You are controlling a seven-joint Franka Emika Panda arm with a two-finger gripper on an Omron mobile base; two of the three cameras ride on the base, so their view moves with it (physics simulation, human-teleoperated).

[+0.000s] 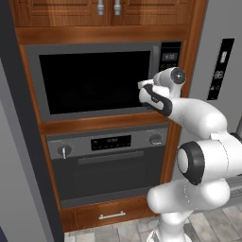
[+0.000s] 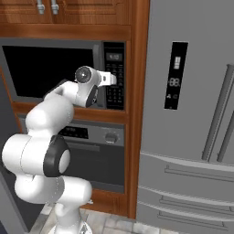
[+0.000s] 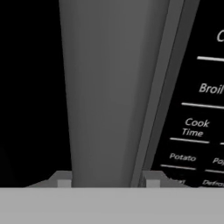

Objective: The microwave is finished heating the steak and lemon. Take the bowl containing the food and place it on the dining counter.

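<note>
The microwave (image 1: 94,80) (image 2: 45,68) sits built into the wood cabinet with its black glass door closed. My gripper (image 1: 143,88) (image 2: 112,79) is at the door's right edge, beside the button panel (image 1: 170,56) (image 3: 197,127). In the hand view, the grey vertical door handle (image 3: 105,87) fills the gap between my fingertips (image 3: 64,181), which press against both its sides. The bowl, the steak and the lemon are hidden behind the dark door. The dining counter is out of view.
A knobbed oven (image 1: 108,160) sits under the microwave, with a drawer (image 1: 111,215) below it. A tall grey fridge (image 2: 192,114) stands to the right past a wood post (image 2: 137,105). Upper cabinets (image 1: 104,9) hang above.
</note>
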